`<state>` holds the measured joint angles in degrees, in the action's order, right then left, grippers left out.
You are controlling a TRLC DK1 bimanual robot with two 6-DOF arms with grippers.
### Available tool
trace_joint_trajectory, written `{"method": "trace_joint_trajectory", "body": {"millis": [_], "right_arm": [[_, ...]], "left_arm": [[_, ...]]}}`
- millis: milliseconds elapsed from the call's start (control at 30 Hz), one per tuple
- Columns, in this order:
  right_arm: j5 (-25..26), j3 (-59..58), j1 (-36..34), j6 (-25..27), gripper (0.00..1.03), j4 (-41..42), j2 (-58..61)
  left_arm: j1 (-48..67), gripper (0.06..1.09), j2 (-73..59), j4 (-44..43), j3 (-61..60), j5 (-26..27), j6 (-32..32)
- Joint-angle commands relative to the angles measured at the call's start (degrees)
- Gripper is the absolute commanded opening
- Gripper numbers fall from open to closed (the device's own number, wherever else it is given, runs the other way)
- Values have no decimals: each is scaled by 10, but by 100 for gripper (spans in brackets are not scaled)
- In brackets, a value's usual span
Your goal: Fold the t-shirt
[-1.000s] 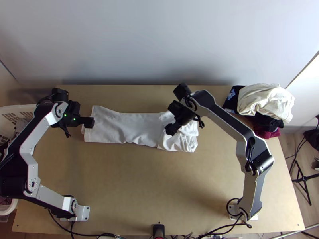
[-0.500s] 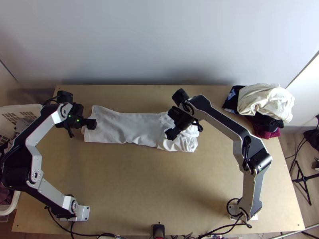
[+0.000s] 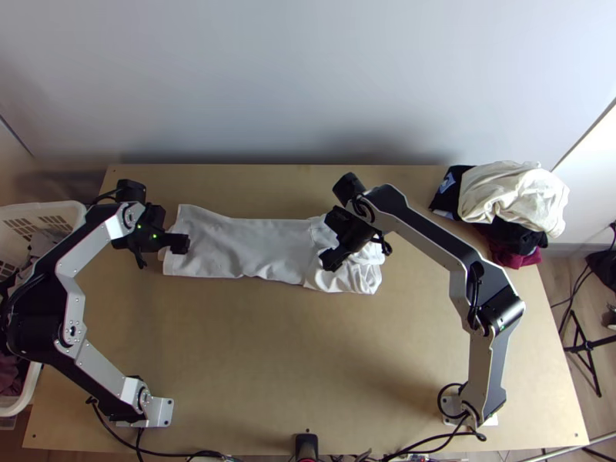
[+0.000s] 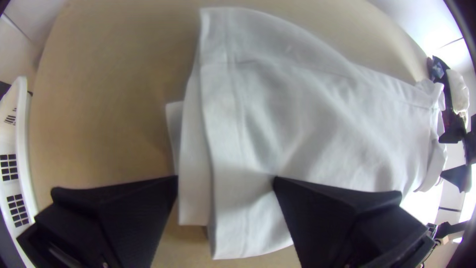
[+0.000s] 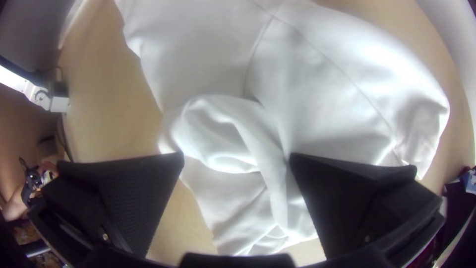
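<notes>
Spreading across the near zone, the smooth, light wooden table [image 3: 269, 362] is supporting my metal base plate [image 3: 159, 412] at its left. Along the left side, a white plastic basket [image 3: 46, 206] is presenting a rounded rim and gridded slots.

Farther up, my right gripper [image 3: 335, 258] is standing over the right part of the white t-shirt [image 3: 266, 242], its two flat black fingers apart, with bunched cloth lying between them in the right wrist view. My left gripper [image 3: 179, 242] is standing at the garment's left end, fingers also apart. One finger is lying over bare wood and the other over fabric; whether either is touching, I cannot tell.

The t-shirt is lying across the table's middle as a long, narrow band. Its left end is showing stepped layers and a straight stitched hem; soft, shallow creases are crossing the middle. The right end is forming rounded folds, with a curved seam running beside them.

Toward the far right, crumpled cream cloth [image 3: 512, 192] is resting on black cloth [image 3: 454, 185] and dark red cloth [image 3: 514, 256]. Beyond the far edge, a plain, pale wall [image 3: 308, 77] is rising.
</notes>
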<state>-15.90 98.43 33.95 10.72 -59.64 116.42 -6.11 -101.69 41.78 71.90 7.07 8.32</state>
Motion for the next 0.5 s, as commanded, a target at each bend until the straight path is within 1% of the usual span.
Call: {"method": "trace_joint_trajectory", "body": {"millis": [0, 67, 133, 167, 233, 300, 400, 467], "right_arm": [[0, -2, -1, 0, 99, 0, 2], [0, -2, -1, 0, 99, 0, 1], [0, -2, -1, 0, 99, 0, 1], [0, -1, -1, 0, 99, 0, 0], [0, -1, -2, 0, 99, 0, -1], [0, -2, -4, 0, 99, 0, -1], [0, -2, -5, 0, 99, 0, -2], [0, -2, -5, 0, 99, 0, -2]], "left_arm": [[11, 94, -7, 0, -2, 3, -2], [15, 92, -9, 0, -2, 5, -2], [20, 88, -11, -1, -2, 5, -2], [21, 81, -13, -2, -2, 6, -1], [21, 64, -17, -6, 0, 9, 0], [17, 49, -21, -6, 2, 31, -1], [15, 35, -25, -3, 2, 39, 1], [15, 32, -25, -1, 2, 39, 2]]}}
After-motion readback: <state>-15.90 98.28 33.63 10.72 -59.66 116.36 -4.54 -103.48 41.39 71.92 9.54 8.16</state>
